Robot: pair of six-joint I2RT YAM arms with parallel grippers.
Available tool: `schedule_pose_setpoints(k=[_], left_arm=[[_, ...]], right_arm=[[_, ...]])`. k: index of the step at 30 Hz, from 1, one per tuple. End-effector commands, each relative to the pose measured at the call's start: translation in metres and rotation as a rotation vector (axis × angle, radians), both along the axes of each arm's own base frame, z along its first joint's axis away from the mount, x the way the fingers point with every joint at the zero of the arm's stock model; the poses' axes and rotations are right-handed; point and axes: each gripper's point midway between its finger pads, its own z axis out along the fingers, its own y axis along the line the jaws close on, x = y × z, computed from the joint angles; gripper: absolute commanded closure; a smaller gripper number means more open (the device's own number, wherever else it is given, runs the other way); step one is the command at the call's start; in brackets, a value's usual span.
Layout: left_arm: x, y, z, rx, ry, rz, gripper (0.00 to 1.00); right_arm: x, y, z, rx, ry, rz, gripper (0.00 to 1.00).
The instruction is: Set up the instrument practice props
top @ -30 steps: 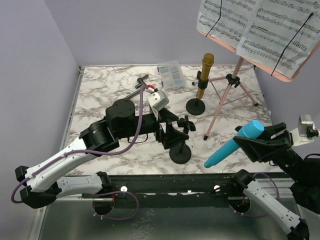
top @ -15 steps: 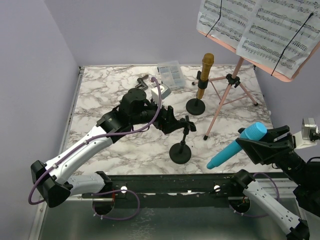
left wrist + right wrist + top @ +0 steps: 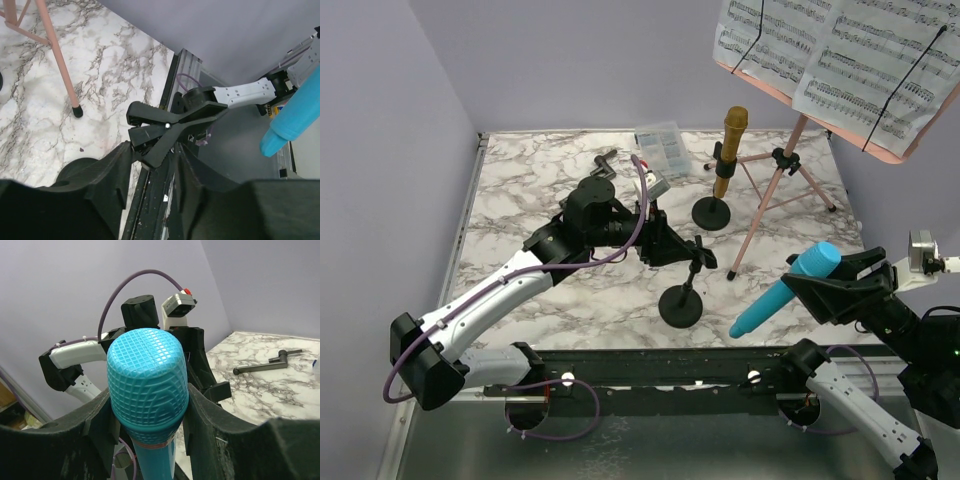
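Note:
The pink music rack point(image 3: 910, 150) stands at the back right on rose-gold tripod legs point(image 3: 765, 195), with white music pages point(image 3: 840, 55) on it. A gold microphone point(image 3: 729, 150) sits upright in the far black pole point(image 3: 712, 213). The near pole point(image 3: 680, 306) carries an empty black clip point(image 3: 700, 254). My left gripper point(image 3: 676, 247) is closing on that clip point(image 3: 165, 127), whose tail sits between my fingers point(image 3: 120, 165). My right gripper point(image 3: 828, 284) is shut on the blue microphone point(image 3: 772, 302), held tilted in the air right of the near pole; its head point(image 3: 147, 370) fills the right wrist view.
A small clear plastic box point(image 3: 660, 148) lies at the back of the marble table point(image 3: 520, 190). A black rod with a handle point(image 3: 604, 166) lies left of the box. The tripod's foot point(image 3: 76, 111) stands close to the near pole's base. Purple walls close in left and back.
My left arm has swung right and reached the near pole's clip, and its jaws have narrowed onto it. The right arm has kept the blue microphone in about the same place.

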Motion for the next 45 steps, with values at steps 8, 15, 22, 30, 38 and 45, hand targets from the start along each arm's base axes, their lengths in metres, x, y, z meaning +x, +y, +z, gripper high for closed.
schedule_pose_setpoints(k=[8,15,22,30,38,45], left_arm=[[0.009,0.017,0.018,-0.076,-0.071,0.224,1.0],[-0.009,0.025,0.022,-0.142,-0.122,0.341,1.0],[-0.01,0.02,0.019,-0.189,-0.145,0.478,1.0],[-0.024,0.012,0.006,-0.13,-0.128,0.403,0.54],[-0.035,0.028,-0.028,0.167,-0.191,0.223,0.2],[-0.019,0.061,-0.013,0.08,-0.331,0.076,0.15]], right_arm=[[0.005,0.006,0.004,0.006,-0.013,0.013,0.99],[0.018,0.02,-0.004,-0.024,0.008,0.033,0.99],[0.027,0.029,-0.011,-0.033,0.027,0.044,0.99],[0.03,0.03,-0.015,-0.042,0.039,0.04,1.0],[0.025,0.033,-0.015,-0.025,0.029,0.072,0.99],[0.023,0.033,-0.013,-0.034,0.028,0.076,0.99]])
